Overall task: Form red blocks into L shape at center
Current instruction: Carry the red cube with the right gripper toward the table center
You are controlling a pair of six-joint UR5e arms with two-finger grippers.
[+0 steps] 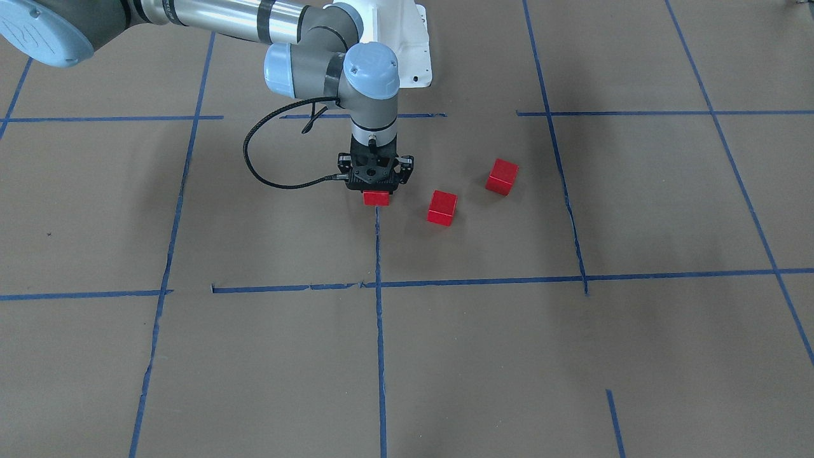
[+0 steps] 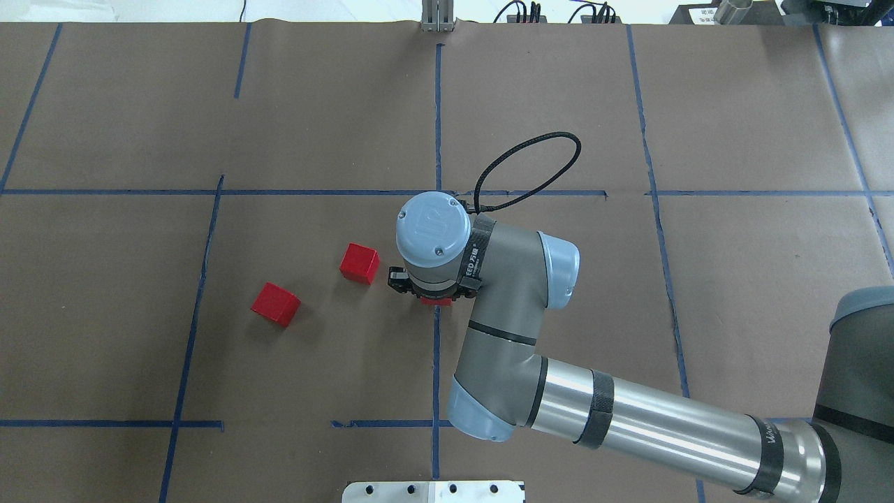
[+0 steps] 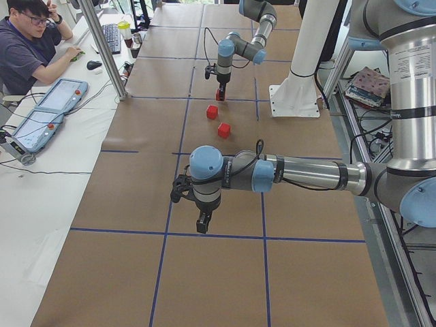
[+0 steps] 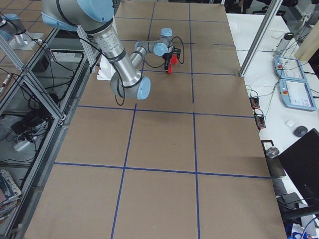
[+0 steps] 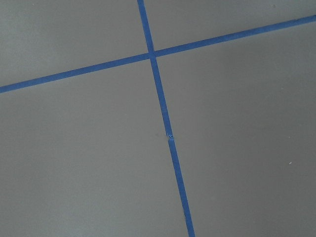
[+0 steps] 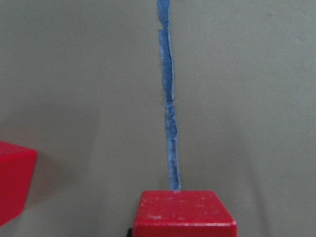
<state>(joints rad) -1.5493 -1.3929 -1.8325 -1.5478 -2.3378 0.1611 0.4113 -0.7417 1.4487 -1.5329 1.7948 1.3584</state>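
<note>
My right gripper (image 1: 375,189) points straight down in the center cell (image 1: 483,248) and is shut on a red block (image 1: 376,198), low over the paper at the end of the vertical blue tape line (image 1: 379,254). The right wrist view shows this block (image 6: 185,213) at the bottom middle, at the tape's end. Two more red blocks lie loose on the paper toward my left: one close by (image 1: 442,207) and one farther off (image 1: 502,176). The overhead view shows them too, the near one (image 2: 360,263) and the far one (image 2: 276,304). My left gripper (image 3: 202,223) hangs far from the blocks; I cannot tell if it is open.
Blue tape lines (image 2: 436,105) grid the brown paper. The left wrist view shows only a tape crossing (image 5: 153,53). The robot's white base plate (image 1: 407,44) stands behind the center cell. An operator (image 3: 27,48) sits at a side table.
</note>
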